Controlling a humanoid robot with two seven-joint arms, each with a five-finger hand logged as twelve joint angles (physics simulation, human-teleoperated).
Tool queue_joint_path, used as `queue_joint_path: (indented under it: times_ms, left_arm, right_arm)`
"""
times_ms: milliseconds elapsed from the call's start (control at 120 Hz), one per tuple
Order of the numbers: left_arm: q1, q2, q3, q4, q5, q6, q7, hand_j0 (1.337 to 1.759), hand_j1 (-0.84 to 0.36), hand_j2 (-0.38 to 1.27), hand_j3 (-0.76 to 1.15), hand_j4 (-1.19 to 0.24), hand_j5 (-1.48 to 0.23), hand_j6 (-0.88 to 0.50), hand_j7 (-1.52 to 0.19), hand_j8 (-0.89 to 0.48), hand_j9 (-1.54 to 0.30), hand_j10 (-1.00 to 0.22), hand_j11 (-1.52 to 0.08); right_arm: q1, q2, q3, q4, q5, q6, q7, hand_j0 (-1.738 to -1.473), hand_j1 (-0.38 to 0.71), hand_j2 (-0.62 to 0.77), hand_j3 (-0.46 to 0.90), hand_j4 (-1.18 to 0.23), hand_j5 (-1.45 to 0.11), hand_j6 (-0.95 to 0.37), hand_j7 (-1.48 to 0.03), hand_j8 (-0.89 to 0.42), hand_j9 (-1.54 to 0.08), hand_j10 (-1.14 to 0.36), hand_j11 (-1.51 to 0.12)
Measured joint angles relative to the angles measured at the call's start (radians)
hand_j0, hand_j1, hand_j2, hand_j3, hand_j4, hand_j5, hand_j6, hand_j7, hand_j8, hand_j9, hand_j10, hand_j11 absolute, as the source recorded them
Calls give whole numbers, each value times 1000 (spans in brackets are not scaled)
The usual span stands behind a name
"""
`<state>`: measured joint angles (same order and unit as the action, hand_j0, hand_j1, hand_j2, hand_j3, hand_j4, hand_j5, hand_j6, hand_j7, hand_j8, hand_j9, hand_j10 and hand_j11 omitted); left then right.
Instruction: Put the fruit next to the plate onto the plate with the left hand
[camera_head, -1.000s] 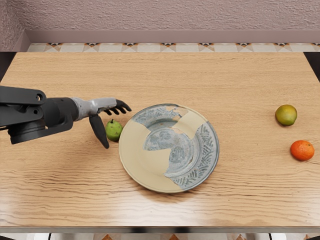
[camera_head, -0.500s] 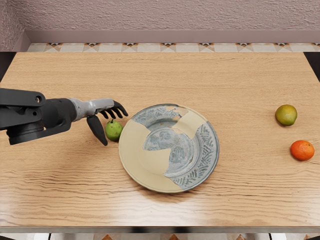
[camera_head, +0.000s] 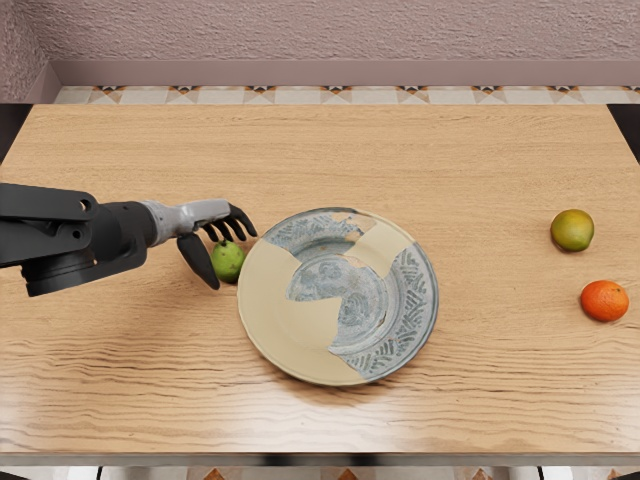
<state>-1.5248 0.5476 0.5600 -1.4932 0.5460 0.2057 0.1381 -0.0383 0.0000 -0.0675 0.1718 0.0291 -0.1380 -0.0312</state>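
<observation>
A small green pear (camera_head: 229, 260) lies on the table just off the left rim of the patterned blue and cream plate (camera_head: 400, 330). My left hand (camera_head: 218, 243) reaches in from the left and cups the pear. Its dark fingers curl over the top of the fruit and the thumb hangs down on the fruit's left side. The fingers sit close around the pear, which still rests on the table, and a firm grip does not show. The right arm is out of view.
A yellow-green fruit (camera_head: 572, 229) and an orange (camera_head: 604, 300) lie far to the right near the table's right edge. The wooden table (camera_head: 320, 150) runs back to a wall.
My left hand has sunk lower and drawn in around the pear, with the fingers curling closer over it. The pear and the plate have stayed in place.
</observation>
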Motion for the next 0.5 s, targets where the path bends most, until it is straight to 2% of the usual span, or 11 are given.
queue_joint_path:
  times_ms: [500]
  left_arm:
    - [32, -2, 0, -14, 0, 101, -8, 1658, -129, 81, 0, -399, -519, -400, -519, -400, -519, -399, -519]
  right_arm:
    - [0, 0, 0, 0, 0, 0, 0, -1658, -314, -6, 0, -30, -38, -30, -38, -30, -38, -29, -38]
